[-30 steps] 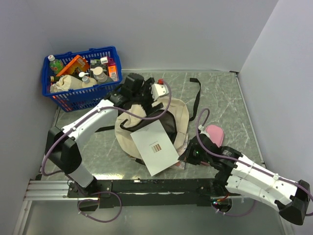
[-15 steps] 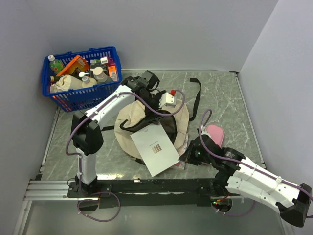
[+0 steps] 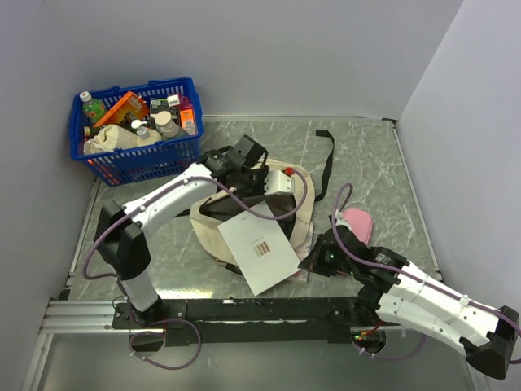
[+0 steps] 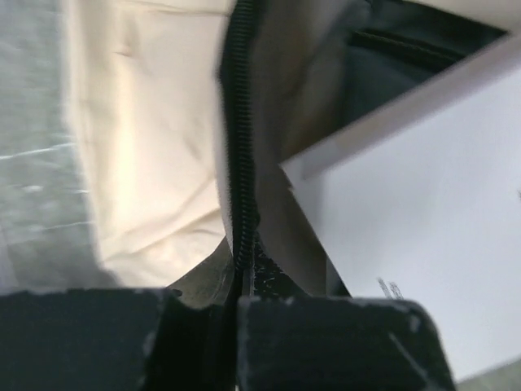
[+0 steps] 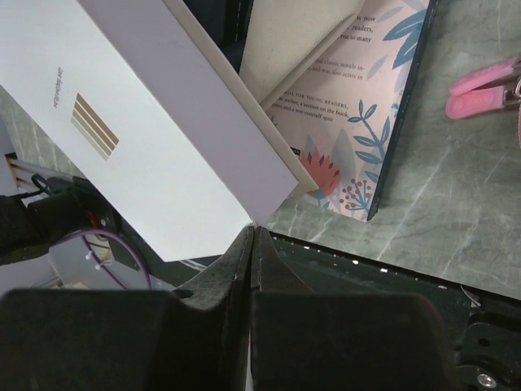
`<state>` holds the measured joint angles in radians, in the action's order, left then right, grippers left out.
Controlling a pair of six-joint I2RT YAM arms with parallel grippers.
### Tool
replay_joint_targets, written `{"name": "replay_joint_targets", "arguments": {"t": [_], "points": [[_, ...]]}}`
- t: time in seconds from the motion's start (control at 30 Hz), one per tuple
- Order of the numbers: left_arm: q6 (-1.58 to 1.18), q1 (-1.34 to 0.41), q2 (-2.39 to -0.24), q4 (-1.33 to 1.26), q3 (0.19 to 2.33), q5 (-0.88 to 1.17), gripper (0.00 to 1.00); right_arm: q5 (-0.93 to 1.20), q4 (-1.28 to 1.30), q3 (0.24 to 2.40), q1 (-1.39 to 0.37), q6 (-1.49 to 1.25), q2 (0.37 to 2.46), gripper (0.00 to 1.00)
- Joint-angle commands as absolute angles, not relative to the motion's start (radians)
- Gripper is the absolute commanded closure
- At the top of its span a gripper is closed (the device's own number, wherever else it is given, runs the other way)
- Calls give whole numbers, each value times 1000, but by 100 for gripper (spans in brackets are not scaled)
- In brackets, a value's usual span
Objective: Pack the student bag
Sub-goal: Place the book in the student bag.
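Here the left claw [image 4: 238, 297] pinches the student bag [image 4: 146, 163] rim

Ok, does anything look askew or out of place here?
The white book sits skewed, only partly inside the student bag, its near corner pinched by the right pincer. A floral book lies flat beneath it, outside the bag's opening.

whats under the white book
A floral-covered book lies flat on the table under the white book, one corner and some printed text showing. The rest of it is covered.
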<state>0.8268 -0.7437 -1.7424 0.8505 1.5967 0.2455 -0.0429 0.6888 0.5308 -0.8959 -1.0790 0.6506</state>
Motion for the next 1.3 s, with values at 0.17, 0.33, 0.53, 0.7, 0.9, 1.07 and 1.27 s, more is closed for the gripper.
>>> {"name": "replay_joint_targets", "arguments": {"t": [0.17, 0.33, 0.53, 0.7, 0.9, 1.07, 1.27], "points": [[683, -963, -1497, 545, 1519, -36, 99, -43, 690, 503, -887, -1098, 629, 100], [606, -1011, -1407, 451, 1474, -101, 99, -26, 678, 471, -865, -1127, 614, 100], [543, -1028, -1330, 555, 1416, -8, 99, -15, 631, 433, -827, -1175, 615, 100], [511, -1031, -1310, 644, 1307, 83, 99, 41, 485, 368, -700, -1301, 569, 100], [496, -1032, -1258, 514, 1164, 147, 99, 11, 293, 460, -684, -1417, 691, 100], [474, -1031, -1292, 517, 1218, 153, 99, -148, 235, 624, -712, -1430, 808, 100], [454, -1031, -1310, 528, 1272, 155, 99, -401, 259, 699, -703, -1371, 882, 100]]}}
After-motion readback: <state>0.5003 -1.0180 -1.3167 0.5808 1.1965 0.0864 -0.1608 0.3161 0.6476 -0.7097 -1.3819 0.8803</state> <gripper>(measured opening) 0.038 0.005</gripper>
